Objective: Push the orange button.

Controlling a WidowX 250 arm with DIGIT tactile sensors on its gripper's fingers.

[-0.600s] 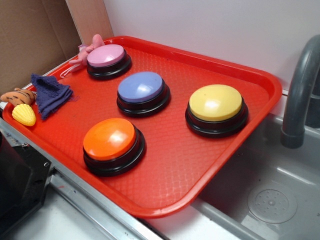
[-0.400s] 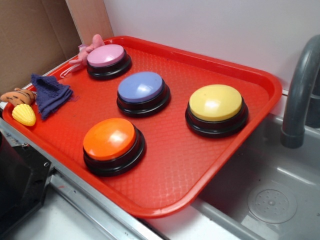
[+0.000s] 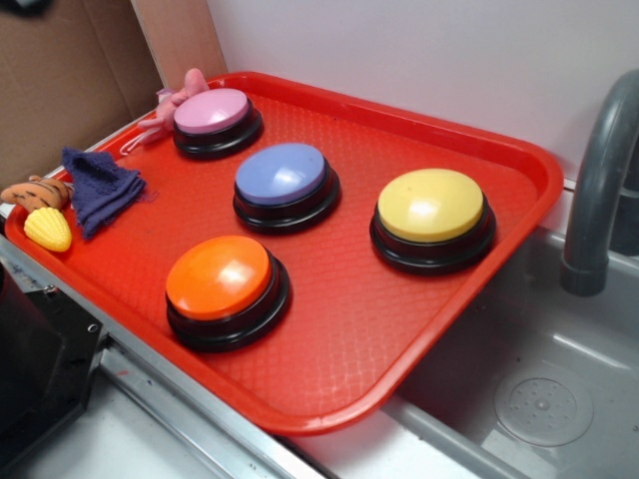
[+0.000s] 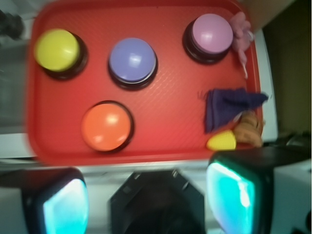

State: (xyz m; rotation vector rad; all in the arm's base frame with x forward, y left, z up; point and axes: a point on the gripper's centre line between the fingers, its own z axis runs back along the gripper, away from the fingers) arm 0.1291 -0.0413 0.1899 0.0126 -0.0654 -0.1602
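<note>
Bright, even light falls from above — each dome carries a soft white sheen, plainest on the orange button (image 3: 218, 276) and the blue-purple button (image 3: 281, 174). Shadows under them on the red tray (image 3: 349, 329) are short and faint. The exterior view is sharp almost throughout. The wrist view is soft and smeared, the tray's edges fuzzy, and the gripper (image 4: 146, 207) pads glow washed-out cyan — blurred, too close for focus.

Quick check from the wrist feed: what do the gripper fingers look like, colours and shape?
The gripper shows two blocky black fingers with glowing turquoise inner pads, and a dark angular housing between them. The image is blurred; no cables or markings are discernible.
</note>
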